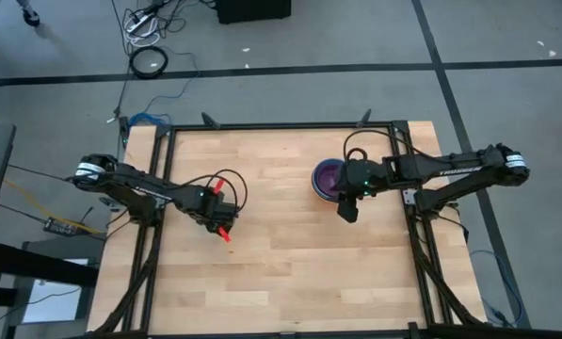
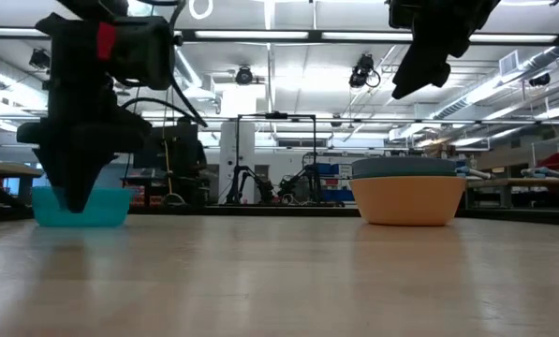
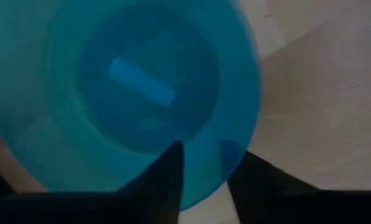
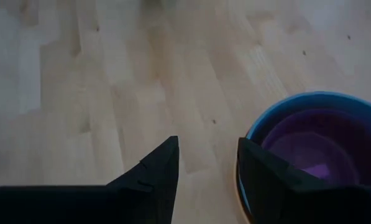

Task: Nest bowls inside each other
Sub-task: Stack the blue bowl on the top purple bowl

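A cyan bowl (image 2: 106, 208) stands upright on its base on the table's left half; in the high view my left arm hides it. My left gripper (image 3: 204, 177) points straight down over the bowl's rim, open, one finger inside the bowl and one outside. On the right half stands a stack of nested bowls (image 2: 408, 198): orange outermost, blue and teal rims above it, purple innermost (image 4: 316, 146). My right gripper (image 4: 207, 171) hangs open above the table just beside that stack, on its near side (image 1: 348, 205), with nothing between its fingers. My left gripper straddles the cyan bowl's rim (image 3: 225, 155) from above, one finger (image 3: 166, 180) over the inside and the other (image 3: 256, 186) outside the wall. Whether either finger touches the wall I cannot tell. The bowl sits upright on the table.
Bare wooden tabletop (image 1: 290, 254) lies between the two arms and toward the near edge. A black frame (image 1: 281, 125) runs along the table's far edge and sides.
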